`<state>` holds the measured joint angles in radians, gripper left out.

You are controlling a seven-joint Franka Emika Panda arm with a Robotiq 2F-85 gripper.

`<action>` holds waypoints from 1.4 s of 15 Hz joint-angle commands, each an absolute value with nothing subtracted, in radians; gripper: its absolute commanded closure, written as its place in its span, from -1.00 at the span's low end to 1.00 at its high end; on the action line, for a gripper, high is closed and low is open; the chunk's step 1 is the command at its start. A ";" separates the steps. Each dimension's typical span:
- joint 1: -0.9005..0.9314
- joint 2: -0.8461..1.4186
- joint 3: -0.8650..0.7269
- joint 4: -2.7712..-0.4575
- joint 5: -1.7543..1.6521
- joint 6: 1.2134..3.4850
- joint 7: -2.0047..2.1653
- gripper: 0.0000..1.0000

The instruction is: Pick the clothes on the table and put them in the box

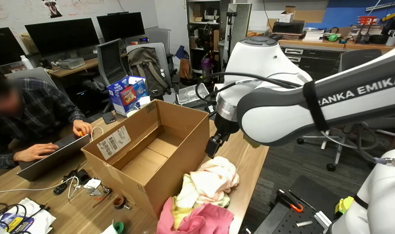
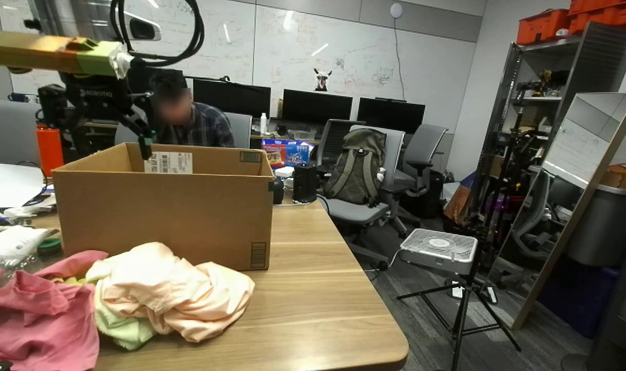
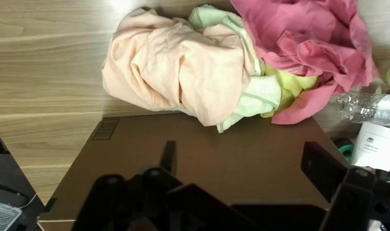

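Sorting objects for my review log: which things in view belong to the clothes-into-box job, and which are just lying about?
Part of the job:
pink cloth
peach cloth
pale green cloth
yellow cloth
cardboard box
gripper

Just lying about:
phone
clear plastic bottle
backpack
blue printed box

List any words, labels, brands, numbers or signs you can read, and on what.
"RANKA EMIKA": on robot arm, black strap cutting into the start.
"ROBOTIQ": on gripper.
"TRY THESE": on blue package, next word blurred.
Too small or blurred: white label on cardboard box, white card, whiteboard writing, blue-yellow packet.
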<state>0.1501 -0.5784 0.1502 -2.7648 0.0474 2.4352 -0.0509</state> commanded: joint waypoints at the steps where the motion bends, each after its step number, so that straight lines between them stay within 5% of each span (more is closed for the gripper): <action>1: 0.101 -0.481 0.187 -2.764 -0.033 2.564 0.042 -1.00; 9: -0.017 -0.363 0.240 -2.764 -0.238 2.610 0.254 -1.00; 21: 0.068 -0.291 0.222 -2.764 -0.193 2.325 0.261 -1.00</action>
